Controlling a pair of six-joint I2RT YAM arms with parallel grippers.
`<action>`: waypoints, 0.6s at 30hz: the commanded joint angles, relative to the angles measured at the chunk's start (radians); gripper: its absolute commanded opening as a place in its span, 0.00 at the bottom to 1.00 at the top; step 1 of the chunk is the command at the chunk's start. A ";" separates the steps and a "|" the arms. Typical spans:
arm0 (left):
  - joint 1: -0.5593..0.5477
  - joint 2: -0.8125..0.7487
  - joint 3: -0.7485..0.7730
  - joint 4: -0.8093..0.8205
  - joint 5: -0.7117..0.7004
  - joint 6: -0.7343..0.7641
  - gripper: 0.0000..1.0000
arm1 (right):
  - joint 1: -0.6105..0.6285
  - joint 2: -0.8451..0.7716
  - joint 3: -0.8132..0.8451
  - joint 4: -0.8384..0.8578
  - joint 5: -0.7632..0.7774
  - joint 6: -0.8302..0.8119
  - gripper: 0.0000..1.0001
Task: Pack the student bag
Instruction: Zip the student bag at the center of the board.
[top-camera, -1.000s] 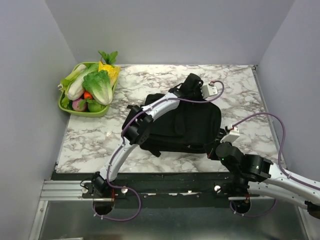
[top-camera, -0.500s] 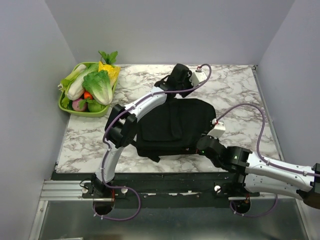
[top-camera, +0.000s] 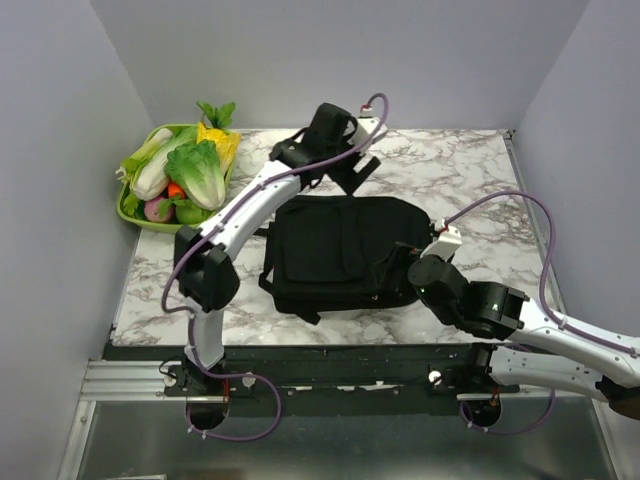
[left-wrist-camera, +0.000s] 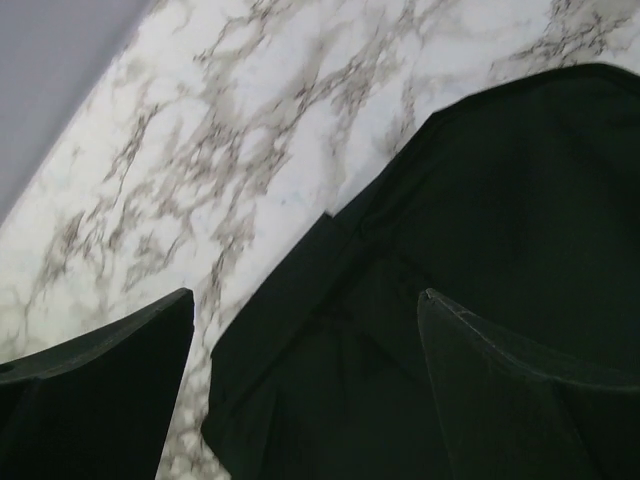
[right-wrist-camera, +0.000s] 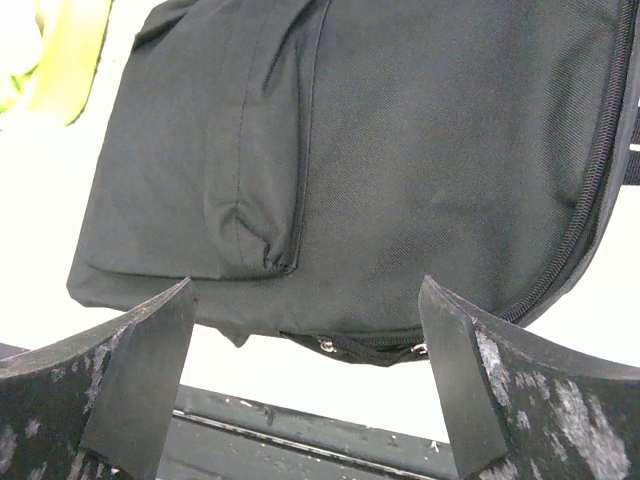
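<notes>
The student bag (top-camera: 340, 250) lies under the spread left gripper (left-wrist-camera: 305, 300) and before the right gripper (right-wrist-camera: 305, 285) (also spread).

student bag (top-camera: 345, 250) black; table (top-camera: 470, 180) white-grey marble; tray (top-camera: 135, 214) green

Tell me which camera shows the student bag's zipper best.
Right wrist: the zipper curves down the edge of the student bag, with metal pulls near the bottom. Top external shows the whole bag but the zipper too small to follow; left wrist shows only black fabric, no zipper.
</notes>
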 joint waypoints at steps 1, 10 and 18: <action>0.079 -0.213 -0.096 -0.177 -0.059 -0.091 0.99 | 0.005 0.012 0.065 -0.158 -0.046 -0.045 1.00; 0.227 -0.636 -0.582 -0.113 -0.055 -0.128 0.99 | 0.005 0.008 0.165 -0.219 -0.092 -0.136 1.00; 0.270 -0.819 -0.806 -0.046 -0.007 -0.209 0.99 | 0.005 -0.031 0.159 -0.211 -0.118 -0.157 1.00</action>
